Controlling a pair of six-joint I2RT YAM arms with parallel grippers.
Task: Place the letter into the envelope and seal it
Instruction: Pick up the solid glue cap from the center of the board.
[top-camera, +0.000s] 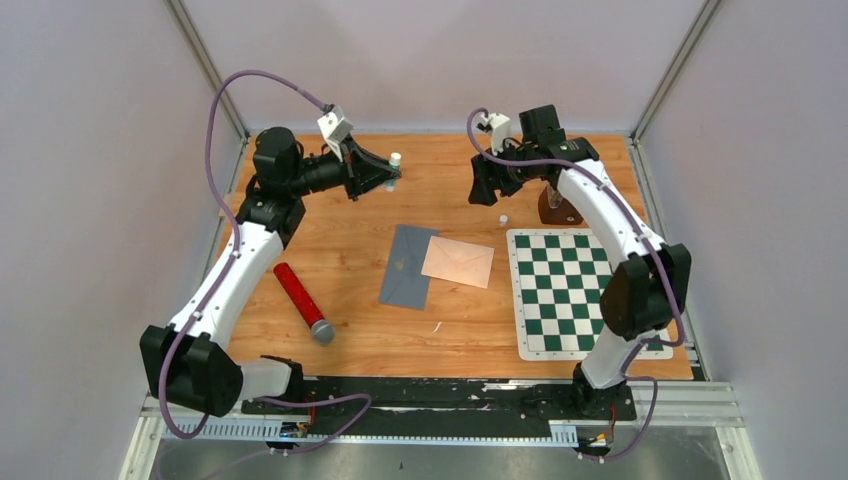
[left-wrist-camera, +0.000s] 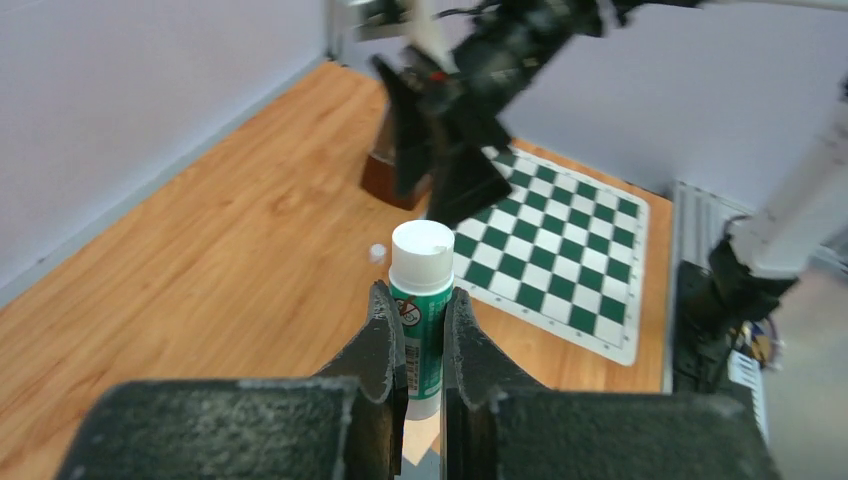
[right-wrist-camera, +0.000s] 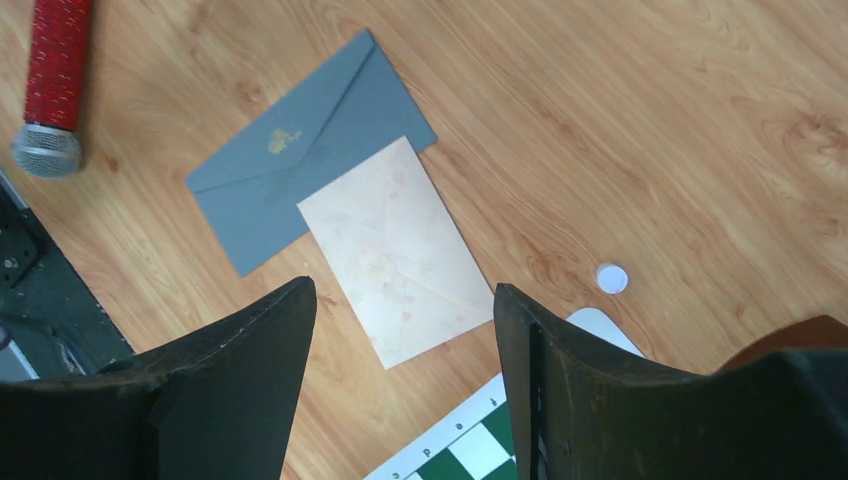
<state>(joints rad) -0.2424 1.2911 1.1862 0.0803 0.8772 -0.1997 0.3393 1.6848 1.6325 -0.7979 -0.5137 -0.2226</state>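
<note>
A grey envelope (top-camera: 405, 268) (right-wrist-camera: 300, 150) with a gold emblem lies flat mid-table. A pale pink envelope (top-camera: 458, 262) (right-wrist-camera: 395, 250) with visible flap folds overlaps its right corner. No separate letter sheet shows. My left gripper (top-camera: 388, 176) (left-wrist-camera: 420, 300) hovers at the back left, shut on an upright green-and-white glue stick (top-camera: 395, 160) (left-wrist-camera: 421, 285). A small white cap (top-camera: 502, 217) (right-wrist-camera: 611, 278) (left-wrist-camera: 377, 252) lies on the wood. My right gripper (top-camera: 487, 192) (right-wrist-camera: 402, 290) hangs above the cap and the pink envelope, open and holding nothing.
A green-and-white chess mat (top-camera: 580, 290) (right-wrist-camera: 480, 440) (left-wrist-camera: 560, 260) covers the right side. A brown wooden piece (top-camera: 558, 208) (left-wrist-camera: 385, 180) stands behind it. A red microphone (top-camera: 303, 300) (right-wrist-camera: 55, 80) lies at the left front.
</note>
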